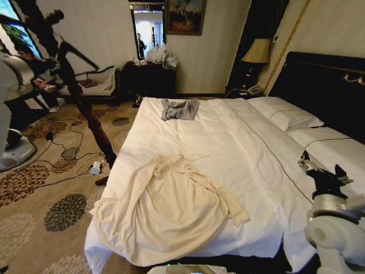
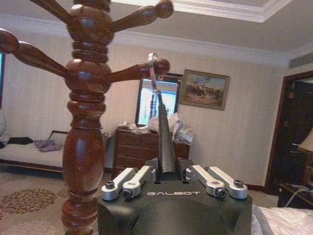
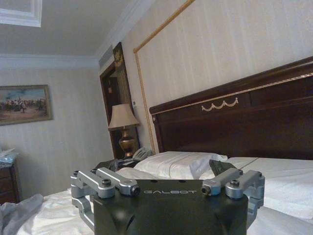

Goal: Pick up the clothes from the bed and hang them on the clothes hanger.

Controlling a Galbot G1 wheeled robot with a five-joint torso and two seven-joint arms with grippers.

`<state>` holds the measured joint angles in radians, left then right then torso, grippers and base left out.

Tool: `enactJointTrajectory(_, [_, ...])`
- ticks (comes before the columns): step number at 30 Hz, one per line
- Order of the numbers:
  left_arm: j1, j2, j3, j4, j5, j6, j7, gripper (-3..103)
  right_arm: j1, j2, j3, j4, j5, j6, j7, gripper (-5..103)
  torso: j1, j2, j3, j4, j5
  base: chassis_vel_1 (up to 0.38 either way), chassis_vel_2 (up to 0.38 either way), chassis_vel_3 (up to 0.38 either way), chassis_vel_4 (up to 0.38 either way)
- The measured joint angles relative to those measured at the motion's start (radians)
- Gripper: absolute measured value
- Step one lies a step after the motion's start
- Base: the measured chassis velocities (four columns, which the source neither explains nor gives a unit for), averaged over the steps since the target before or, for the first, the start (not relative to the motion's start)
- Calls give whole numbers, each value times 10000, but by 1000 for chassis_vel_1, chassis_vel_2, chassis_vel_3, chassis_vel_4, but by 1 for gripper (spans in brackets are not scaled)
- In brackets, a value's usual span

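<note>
The clothes [image 1: 171, 208], a cream long-sleeved shirt, lie spread and rumpled on the near left part of the bed [image 1: 239, 142]. My left gripper [image 2: 167, 172] is raised beside the dark wooden coat stand [image 2: 84, 122] and is shut on the clothes hanger [image 2: 164, 132], seen edge-on. The hanger's metal hook [image 2: 152, 66] sits at one of the stand's pegs. My right gripper [image 1: 320, 167] hovers open over the bed's right side, near the pillows [image 1: 285, 114], with nothing between its fingers.
A small grey folded garment [image 1: 179, 109] lies at the bed's far end. The coat stand [image 1: 85, 108] leans into view left of the bed, with cables and a white box [image 1: 94, 168] on the patterned carpet. A black headboard [image 1: 325, 85] runs along the right. A dresser [image 1: 149, 77] stands behind.
</note>
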<state>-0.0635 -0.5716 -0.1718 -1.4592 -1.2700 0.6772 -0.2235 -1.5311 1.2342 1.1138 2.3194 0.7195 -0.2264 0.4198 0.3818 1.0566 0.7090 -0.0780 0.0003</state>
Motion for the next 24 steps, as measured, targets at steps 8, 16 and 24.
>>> enactJointTrajectory(8, [258, -33, -10, -268, 77, -292, 88, 20, -29, -23, 4, -91, -7, 120, 50, 100, 0, 0, 1, 2, -3, 0, 0, 0, 0])
enactJointTrajectory(16, [137, -149, -17, -421, 57, -947, 380, 13, -62, -34, 0, -161, -27, 173, 88, 100, 1, 0, 1, 1, -2, 0, 0, 0, 0])
enactJointTrajectory(24, [343, -151, -42, -873, 41, -1358, 537, 0, -7, 11, -152, -301, -150, 231, 110, 100, 0, 0, 0, 3, 2, 0, 0, 0, 0])
